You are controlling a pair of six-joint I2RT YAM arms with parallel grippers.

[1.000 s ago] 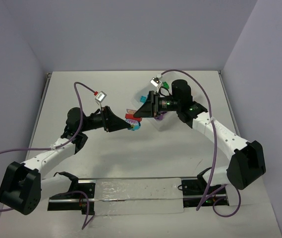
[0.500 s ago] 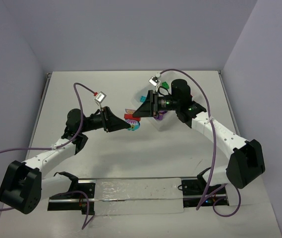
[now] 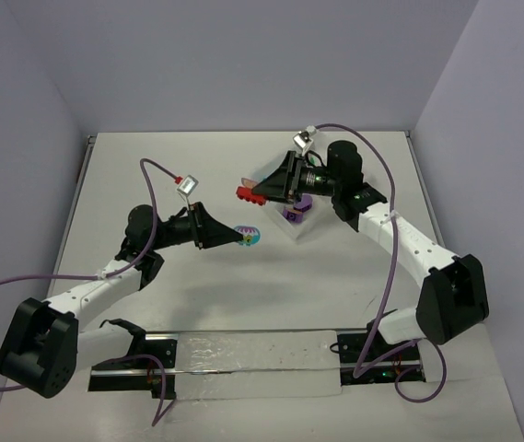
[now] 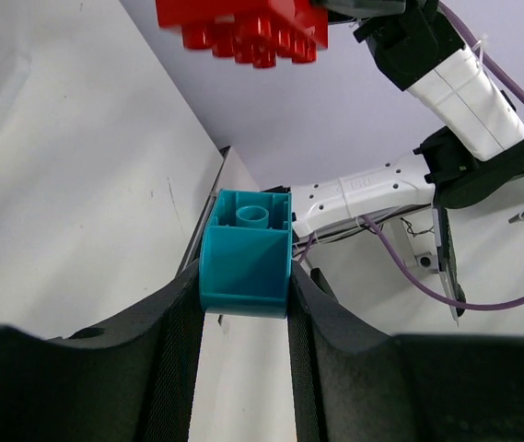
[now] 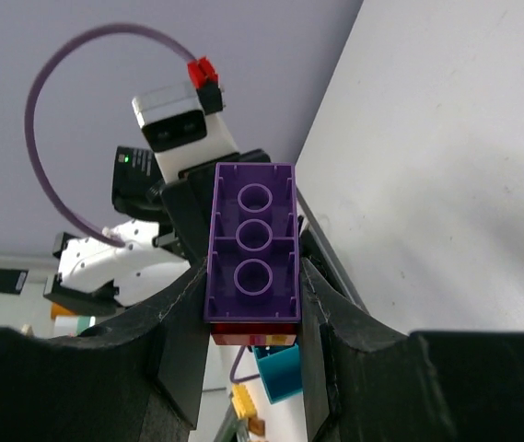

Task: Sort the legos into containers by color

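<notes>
Top external view has both my arms raised over the far half of the table (image 3: 151, 175), tips near each other but apart. My left gripper (image 4: 243, 295) is pinching a teal brick (image 4: 245, 249) by its sides, clear of the table. My right gripper (image 5: 254, 276) is clamped on a purple brick (image 5: 252, 230) with a red brick (image 5: 252, 334) stuck under it, also in the air. Just below and behind my right gripper sits the tray (image 3: 291, 226), faint, with what looks like two purple pieces (image 3: 297, 208) inside, plus teal and green ones. I judge the sorting well under way. Neither held brick is in a compartment, and the purple and red need splitting. I cannot tell what other legos remain.
</notes>
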